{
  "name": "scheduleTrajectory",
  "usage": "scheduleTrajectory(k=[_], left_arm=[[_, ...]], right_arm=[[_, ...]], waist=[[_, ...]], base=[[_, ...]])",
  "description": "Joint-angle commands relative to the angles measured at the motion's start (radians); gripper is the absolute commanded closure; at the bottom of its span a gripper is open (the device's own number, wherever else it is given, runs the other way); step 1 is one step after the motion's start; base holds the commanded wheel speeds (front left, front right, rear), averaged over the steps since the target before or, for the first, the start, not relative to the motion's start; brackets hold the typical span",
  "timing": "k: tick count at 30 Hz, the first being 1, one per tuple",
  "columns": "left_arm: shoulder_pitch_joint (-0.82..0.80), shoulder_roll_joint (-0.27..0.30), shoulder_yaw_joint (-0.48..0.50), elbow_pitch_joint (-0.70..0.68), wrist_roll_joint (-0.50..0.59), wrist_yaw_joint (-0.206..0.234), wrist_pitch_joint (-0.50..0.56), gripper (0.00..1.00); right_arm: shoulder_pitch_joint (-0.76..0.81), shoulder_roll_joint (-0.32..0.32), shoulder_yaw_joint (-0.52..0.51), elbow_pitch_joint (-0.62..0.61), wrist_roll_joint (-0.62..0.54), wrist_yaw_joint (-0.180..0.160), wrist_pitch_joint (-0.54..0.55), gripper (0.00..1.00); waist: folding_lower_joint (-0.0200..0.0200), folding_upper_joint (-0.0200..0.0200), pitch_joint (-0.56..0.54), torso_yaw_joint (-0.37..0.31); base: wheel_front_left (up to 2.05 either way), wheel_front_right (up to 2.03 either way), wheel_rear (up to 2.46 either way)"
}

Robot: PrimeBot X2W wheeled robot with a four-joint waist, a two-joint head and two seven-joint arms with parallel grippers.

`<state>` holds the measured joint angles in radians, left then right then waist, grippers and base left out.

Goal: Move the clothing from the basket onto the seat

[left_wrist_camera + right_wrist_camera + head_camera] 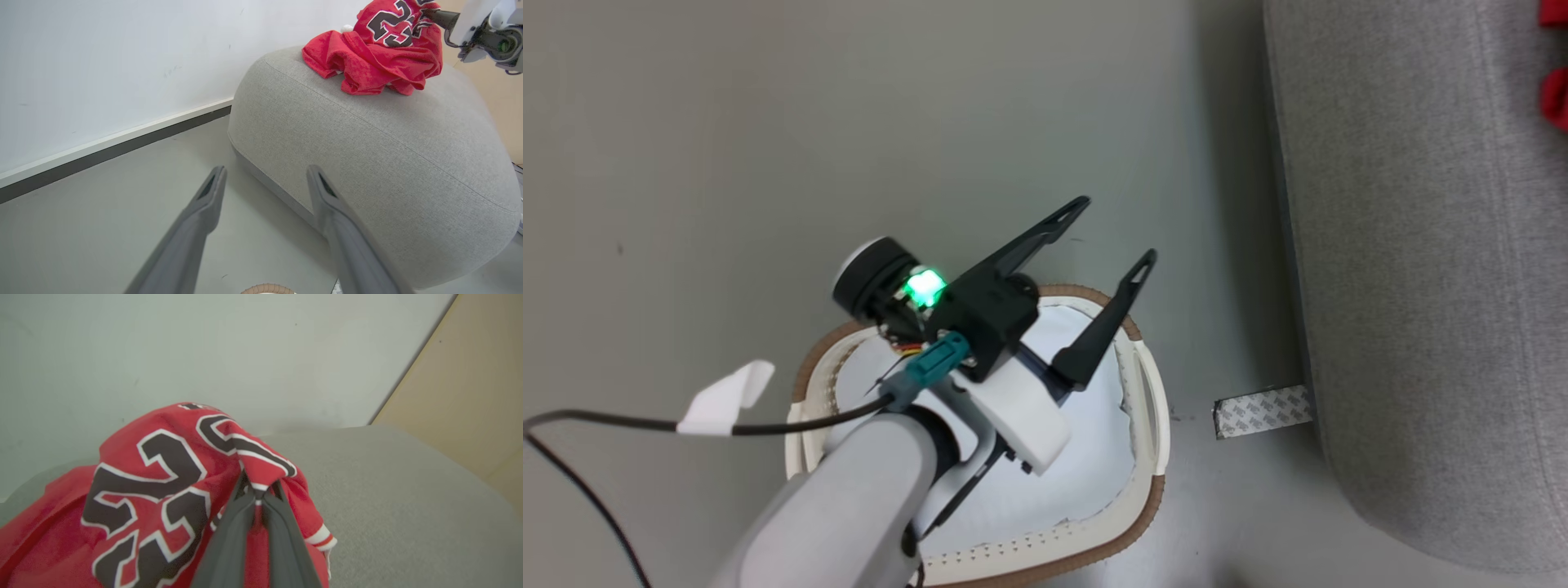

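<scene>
- Seat point(367, 171): red clothing point(380, 61) lies heaped on top, so I judge the transfer nearly done.
- Basket point(1143, 498): I see bare white lining; my arm hides part.
- Right gripper point(259, 494): jaws pinched on the clothing; release remains.
- Left gripper point(1115, 231): jaws wide, empty, over the basket.
- Writing: dark white-edged numerals, probably 23; folds hide some.

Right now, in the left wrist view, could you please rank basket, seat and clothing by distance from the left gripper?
1. basket: rim just below the left gripper.
2. seat: ahead, to the right.
3. clothing: atop seat, far right.
</scene>
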<state>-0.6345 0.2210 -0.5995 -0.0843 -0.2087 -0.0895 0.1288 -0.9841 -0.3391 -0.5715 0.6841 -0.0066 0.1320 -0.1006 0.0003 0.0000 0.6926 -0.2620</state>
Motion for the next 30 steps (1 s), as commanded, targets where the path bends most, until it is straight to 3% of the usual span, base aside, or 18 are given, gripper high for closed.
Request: scheduleTrajectory(k=[1, 2, 3, 4, 8, 12, 18, 24, 30], left_arm=[[0.021, 0.014, 0.006, 0.003, -0.009, 0.008, -0.009, 0.0], [0.03, 0.019, 0.011, 0.004, -0.012, 0.014, -0.011, 0.0], [0.038, 0.025, 0.016, 0.006, -0.012, 0.02, -0.013, 0.0], [0.047, 0.032, 0.026, 0.006, -0.012, 0.031, -0.017, 0.0], [0.088, 0.043, 0.055, 0.009, -0.027, 0.064, -0.043, 0.0], [0.151, 0.05, 0.101, 0.026, -0.049, 0.111, -0.083, 0.0], [0.275, 0.063, 0.182, 0.07, -0.098, 0.181, -0.184, 0.0], [0.413, 0.063, 0.245, 0.159, -0.138, 0.232, -0.306, 0.0], [0.514, 0.062, 0.294, 0.238, -0.157, 0.264, -0.374, 0.0]], right_arm=[[0.027, 0.019, -0.041, 0.03, -0.021, -0.003, -0.043, 1.0], [0.041, 0.04, -0.058, 0.053, -0.038, -0.002, -0.066, 1.0], [0.053, 0.06, -0.071, 0.073, -0.044, -0.002, -0.083, 0.68], [0.065, 0.075, -0.078, 0.089, -0.053, -0.002, -0.099, 0.0], [0.119, 0.108, -0.039, 0.121, -0.058, -0.003, -0.142, 0.0], [0.216, 0.134, 0.038, 0.063, -0.038, -0.002, -0.164, 0.0], [0.443, 0.17, 0.208, -0.189, 0.005, -0.002, -0.165, 0.0], [0.684, 0.222, 0.315, -0.423, 0.028, -0.003, -0.163, 0.0], [0.848, 0.261, 0.391, -0.521, 0.022, -0.002, -0.163, 0.0]], waist=[[-0.0003, 0.0, -0.012, -0.005], [-0.0003, 0.0, -0.017, -0.007], [-0.0003, 0.0, -0.024, -0.01], [-0.0003, 0.0, -0.035, -0.014], [-0.0003, 0.0, -0.089, -0.026], [-0.0003, 0.0, -0.179, -0.03], [-0.0003, 0.0, -0.343, -0.006], [-0.0003, 0.0, -0.491, 0.052], [-0.0003, 0.0, -0.573, 0.108]], base=[[0.0, 0.0, 0.0], [0.0, 0.0, 0.0], [0.0, 0.0, 0.0], [0.0, 0.0, 0.0], [0.0, 0.0, 0.0], [0.0, 0.0, 0.0], [0.0, 0.0, 0.0], [0.0, 0.0, 0.0], [0.0, 0.0, 0.0]])
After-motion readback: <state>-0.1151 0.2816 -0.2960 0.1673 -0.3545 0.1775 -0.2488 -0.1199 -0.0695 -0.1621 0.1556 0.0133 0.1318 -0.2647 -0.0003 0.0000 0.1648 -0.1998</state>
